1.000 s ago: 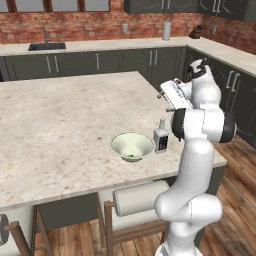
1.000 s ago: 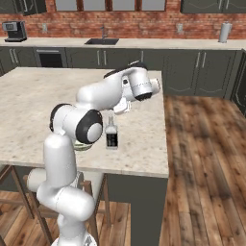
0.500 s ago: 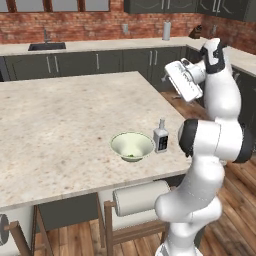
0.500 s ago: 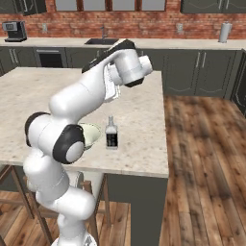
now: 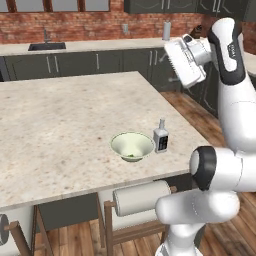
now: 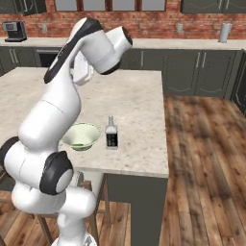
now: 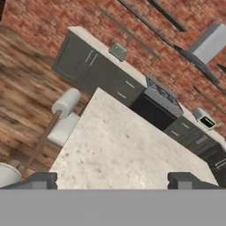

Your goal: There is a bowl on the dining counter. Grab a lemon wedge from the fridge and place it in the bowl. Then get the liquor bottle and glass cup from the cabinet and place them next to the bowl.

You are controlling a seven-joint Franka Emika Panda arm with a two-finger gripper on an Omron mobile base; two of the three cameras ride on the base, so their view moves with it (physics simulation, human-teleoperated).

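Our gripper (image 7: 112, 181) is spread wide with nothing between the tips, and it has swung way up and back toward our own base; a second ago the hand was down low right by the liquor bottle (image 5: 161, 137), so we read that as the bottle just dropped off and the arm pulling clear. The bottle stands upright just beside the bowl (image 5: 132, 146), near the front edge of the dining counter. There's a small green bit sitting in the bowl, which looks like the lemon wedge (image 5: 130, 156), though it's too small to be sure. No glass cup by the bowl, so we reckon that's the one thing left to fetch from the cabinet.
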